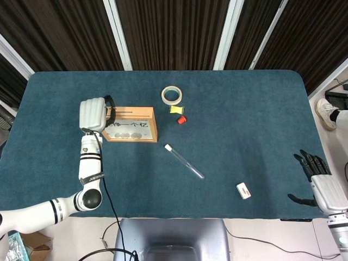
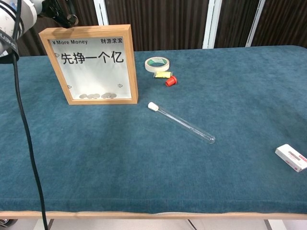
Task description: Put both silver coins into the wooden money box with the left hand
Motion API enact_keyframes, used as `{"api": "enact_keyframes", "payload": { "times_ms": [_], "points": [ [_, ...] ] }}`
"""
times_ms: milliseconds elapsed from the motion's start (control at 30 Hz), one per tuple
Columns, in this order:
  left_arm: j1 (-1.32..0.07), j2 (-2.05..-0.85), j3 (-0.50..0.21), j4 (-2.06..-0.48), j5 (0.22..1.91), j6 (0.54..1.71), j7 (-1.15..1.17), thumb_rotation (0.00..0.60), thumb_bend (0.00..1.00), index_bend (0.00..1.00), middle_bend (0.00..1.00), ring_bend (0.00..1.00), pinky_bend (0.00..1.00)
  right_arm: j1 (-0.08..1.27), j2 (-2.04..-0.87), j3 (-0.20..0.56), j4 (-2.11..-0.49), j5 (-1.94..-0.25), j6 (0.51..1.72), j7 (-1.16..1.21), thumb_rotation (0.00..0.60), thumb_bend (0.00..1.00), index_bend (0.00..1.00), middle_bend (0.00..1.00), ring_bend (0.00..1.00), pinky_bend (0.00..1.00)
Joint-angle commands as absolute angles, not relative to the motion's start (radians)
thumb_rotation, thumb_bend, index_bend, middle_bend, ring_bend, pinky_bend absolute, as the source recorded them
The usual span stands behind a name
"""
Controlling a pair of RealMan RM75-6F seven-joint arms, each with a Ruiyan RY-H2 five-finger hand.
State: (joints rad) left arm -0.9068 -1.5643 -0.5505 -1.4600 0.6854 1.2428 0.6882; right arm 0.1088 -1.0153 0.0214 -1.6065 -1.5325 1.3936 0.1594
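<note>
The wooden money box (image 1: 140,112) stands upright left of the table's middle, its glass front printed with black characters (image 2: 91,64). Several silver coins (image 2: 98,96) lie at the bottom behind the glass. I see no loose coin on the cloth. My left hand (image 1: 93,114) hovers over the box's left top corner, back of the hand up and fingers curled down. In the chest view its dark fingertips (image 2: 67,19) sit just above that corner. Whether they pinch a coin is hidden. My right hand (image 1: 321,182) rests off the table's right front corner, fingers spread and holding nothing.
A tape roll (image 1: 172,95), a yellow piece (image 1: 175,109) and a red cap (image 1: 181,120) lie right of the box. A glass test tube (image 1: 184,161) lies diagonally in the middle. A small white packet (image 1: 243,191) sits near the front right edge.
</note>
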Motion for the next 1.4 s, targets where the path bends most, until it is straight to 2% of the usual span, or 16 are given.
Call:
{"api": "enact_keyframes", "payload": {
  "times_ms": [33,1133,1233,1300,1400],
  "points": [
    [-0.912,-1.566,-0.547,-1.451,0.671,1.234,0.676,0.600,0.53,0.62,1.00,1.00,1.00,0.109,-1.016,0.021,-1.607,-1.532,1.393,0.158,0.600,0.14,0.00,0.00,0.00,0.00],
    [-0.948,-1.561,-0.486,-1.453,0.648,1.254,0.664,0.600,0.52,0.62,1.00,1.00,1.00,0.104,-1.015,0.023,-1.607,-1.529,1.403,0.164,0.600,0.14,0.00,0.00,0.00,0.00],
    [-0.949,-1.561,-0.482,-1.450,0.647,1.254,0.663,0.600,0.52,0.55,1.00,1.00,1.00,0.103,-1.014,0.023,-1.607,-1.529,1.403,0.164,0.600,0.14,0.00,0.00,0.00,0.00],
    [-0.949,-1.560,-0.482,-1.451,0.648,1.257,0.659,0.600,0.51,0.45,1.00,1.00,1.00,0.103,-1.015,0.023,-1.607,-1.528,1.404,0.165,0.600,0.14,0.00,0.00,0.00,0.00],
    [-0.948,-1.557,-0.482,-1.455,0.653,1.263,0.655,0.600,0.49,0.36,1.00,1.00,1.00,0.104,-1.015,0.023,-1.607,-1.528,1.402,0.163,0.600,0.14,0.00,0.00,0.00,0.00]
  ]
}}
